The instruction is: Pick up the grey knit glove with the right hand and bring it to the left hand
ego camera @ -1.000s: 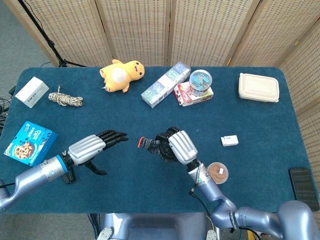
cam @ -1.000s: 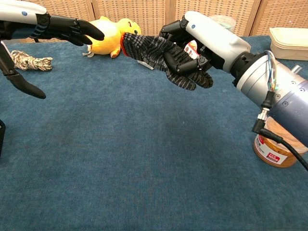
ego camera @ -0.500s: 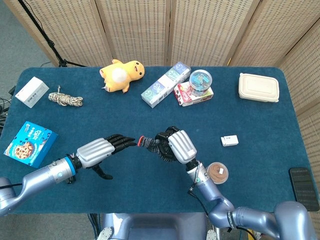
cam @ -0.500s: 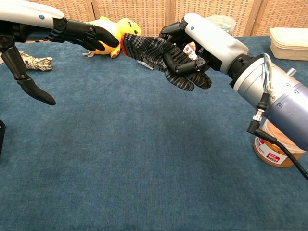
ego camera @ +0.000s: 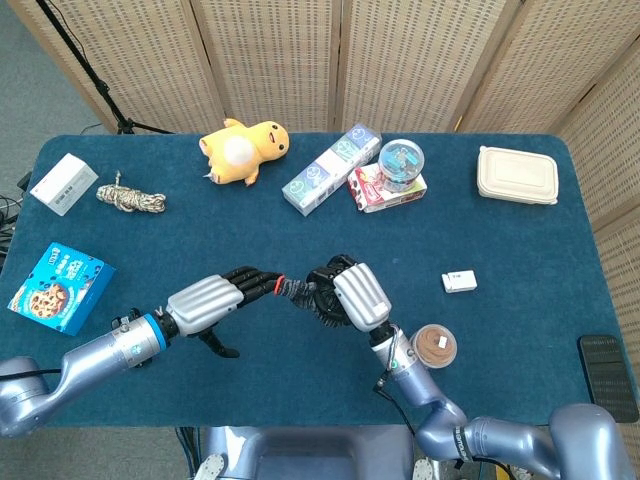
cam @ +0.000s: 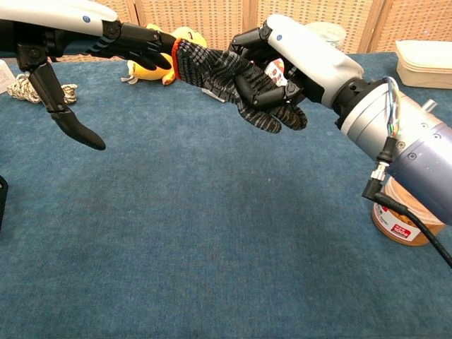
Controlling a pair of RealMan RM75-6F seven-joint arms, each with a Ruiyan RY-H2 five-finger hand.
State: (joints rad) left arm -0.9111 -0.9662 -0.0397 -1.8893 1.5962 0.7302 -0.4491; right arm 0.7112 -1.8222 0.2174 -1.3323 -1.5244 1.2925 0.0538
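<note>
The right hand (ego camera: 352, 296) grasped the grey knit glove (cam: 226, 78) above the middle of the blue desk (ego camera: 520, 250), its fingers clenched around the glove's body. The glove's red-edged cuff pointed toward 9 o'clock, where the fingertips (cam: 159, 53) of the left hand (ego camera: 215, 297) touched it, the thumb hanging apart below, not closed on it. The yellow plush duck (ego camera: 243, 148) lay at 11 o'clock.

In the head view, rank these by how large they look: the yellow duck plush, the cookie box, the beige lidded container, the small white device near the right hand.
1. Cookie box: clearly largest.
2. Yellow duck plush: smaller than the box.
3. Beige lidded container: slightly smaller, though close.
4. Small white device: clearly smallest.
</note>
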